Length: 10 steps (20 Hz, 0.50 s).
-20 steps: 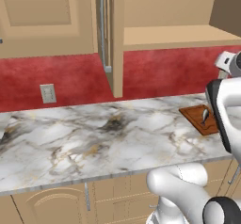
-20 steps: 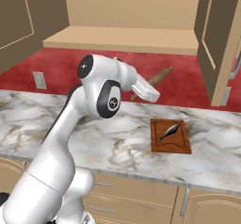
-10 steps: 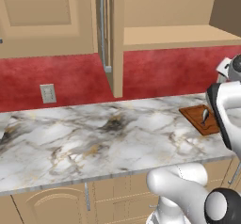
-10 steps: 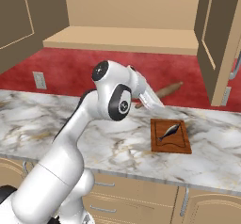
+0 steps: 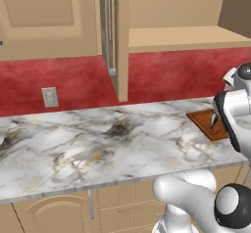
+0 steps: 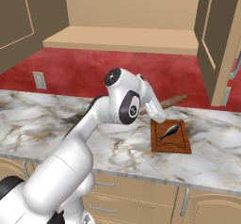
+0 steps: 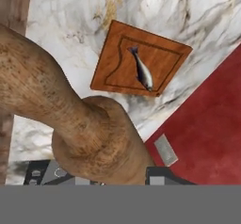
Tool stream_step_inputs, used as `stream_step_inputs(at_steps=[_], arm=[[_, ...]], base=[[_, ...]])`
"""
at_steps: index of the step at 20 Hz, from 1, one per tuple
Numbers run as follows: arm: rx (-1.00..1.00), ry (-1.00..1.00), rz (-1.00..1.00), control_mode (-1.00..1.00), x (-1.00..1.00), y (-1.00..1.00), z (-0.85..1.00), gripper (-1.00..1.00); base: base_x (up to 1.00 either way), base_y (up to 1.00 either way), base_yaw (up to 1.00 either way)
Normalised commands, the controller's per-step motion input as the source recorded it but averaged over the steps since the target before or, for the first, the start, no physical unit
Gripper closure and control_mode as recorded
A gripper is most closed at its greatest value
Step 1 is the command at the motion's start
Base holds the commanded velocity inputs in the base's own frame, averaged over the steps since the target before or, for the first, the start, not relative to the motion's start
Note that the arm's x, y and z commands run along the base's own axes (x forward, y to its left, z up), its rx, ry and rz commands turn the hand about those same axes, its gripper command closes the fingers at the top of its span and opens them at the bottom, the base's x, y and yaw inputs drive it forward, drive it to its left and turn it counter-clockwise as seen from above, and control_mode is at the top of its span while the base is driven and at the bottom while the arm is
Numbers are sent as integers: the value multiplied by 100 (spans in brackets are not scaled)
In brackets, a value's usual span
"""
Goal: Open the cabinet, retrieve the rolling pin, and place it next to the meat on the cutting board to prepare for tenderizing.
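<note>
The cutting board [image 6: 171, 137] lies flat on the desk [image 6: 56, 119] toward its right end, between the front edge and the back wall. The meat [image 6: 169, 131] lies on the board, near its middle. The rolling pin [image 6: 168, 101] is above the desk, just behind the board's back left corner, between the fingers [image 7: 162, 175]. The cabinet [image 6: 136, 16] hangs above the desk's back edge, both doors swung outward. A wall outlet [image 6: 39, 80] sits on the back wall, left of the board.

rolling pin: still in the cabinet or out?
Out. The rolling pin is held in the gripper above the counter, just behind the cutting board; the open cabinet shelf is bare.
</note>
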Motion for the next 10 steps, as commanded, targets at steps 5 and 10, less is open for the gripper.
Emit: stream_step_inputs(at_steps=[5, 10], arm=[[0, 0, -7, -100, 14, -7, -52, 100], [0, 0, -5, -100, 17, -14, -49, 100]], base=[[0, 0, 0], [0, 0, 0]])
